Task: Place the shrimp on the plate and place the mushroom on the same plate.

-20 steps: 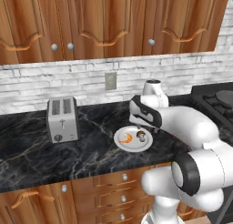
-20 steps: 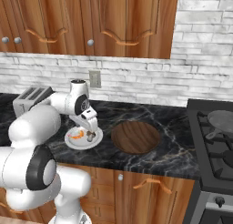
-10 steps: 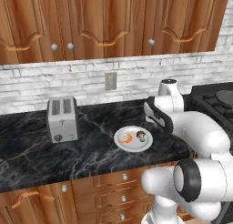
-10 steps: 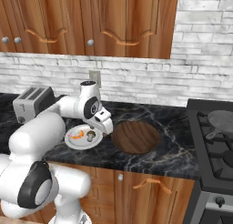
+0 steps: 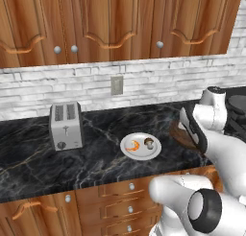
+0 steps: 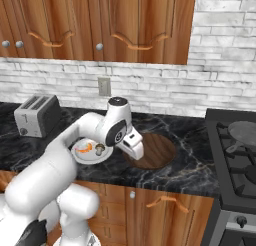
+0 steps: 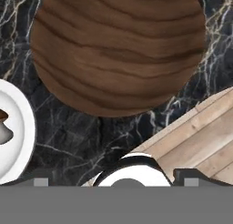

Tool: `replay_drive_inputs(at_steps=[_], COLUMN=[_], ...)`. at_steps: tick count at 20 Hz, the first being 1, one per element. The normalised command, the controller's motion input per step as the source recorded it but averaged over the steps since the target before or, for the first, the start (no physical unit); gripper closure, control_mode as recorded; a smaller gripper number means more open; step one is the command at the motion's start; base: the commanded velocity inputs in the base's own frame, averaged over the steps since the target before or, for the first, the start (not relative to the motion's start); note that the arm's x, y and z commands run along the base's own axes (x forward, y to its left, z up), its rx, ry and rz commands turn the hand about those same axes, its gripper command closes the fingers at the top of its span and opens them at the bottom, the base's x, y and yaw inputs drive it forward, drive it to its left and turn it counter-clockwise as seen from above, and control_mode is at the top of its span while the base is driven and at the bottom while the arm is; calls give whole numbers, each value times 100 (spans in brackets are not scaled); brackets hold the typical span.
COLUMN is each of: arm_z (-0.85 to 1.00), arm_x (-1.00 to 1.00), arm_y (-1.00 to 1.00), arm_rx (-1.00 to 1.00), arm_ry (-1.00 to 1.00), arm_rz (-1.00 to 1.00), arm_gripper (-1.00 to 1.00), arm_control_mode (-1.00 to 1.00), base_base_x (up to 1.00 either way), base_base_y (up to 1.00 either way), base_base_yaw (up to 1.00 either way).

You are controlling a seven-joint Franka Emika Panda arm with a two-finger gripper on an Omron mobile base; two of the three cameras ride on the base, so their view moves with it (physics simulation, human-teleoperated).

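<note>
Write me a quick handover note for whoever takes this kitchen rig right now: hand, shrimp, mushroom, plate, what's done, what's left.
Hand: over the round wooden board, beside the plate; holds nothing; the fingers are open.
Shrimp: on the plate.
Mushroom: on the same plate, beside the shrimp.
Done: both pieces are placed.
Left: nothing to move, as far as the views show.

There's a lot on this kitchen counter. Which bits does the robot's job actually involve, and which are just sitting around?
Part of the job: the shrimp and the mushroom, both lying on the plate.

Just lying about: the toaster, the round wooden board, the frying pan on the stove.
</note>
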Motion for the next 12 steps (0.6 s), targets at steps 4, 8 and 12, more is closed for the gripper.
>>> replay_drive_inputs(at_steps=[4,8,12], arm_z=[2,0,0], arm_x=[-32,-3,-4], arm_y=[0,33,85], arm_rx=[0,0,-2], arm_ry=[-12,1,3], arm_rz=[0,0,10], arm_gripper=[-100,-100,-100], arm_control_mode=[-100,-100,-100], base_base_x=[0,0,0], base_base_y=[0,0,0], base_base_yaw=[0,0,0])
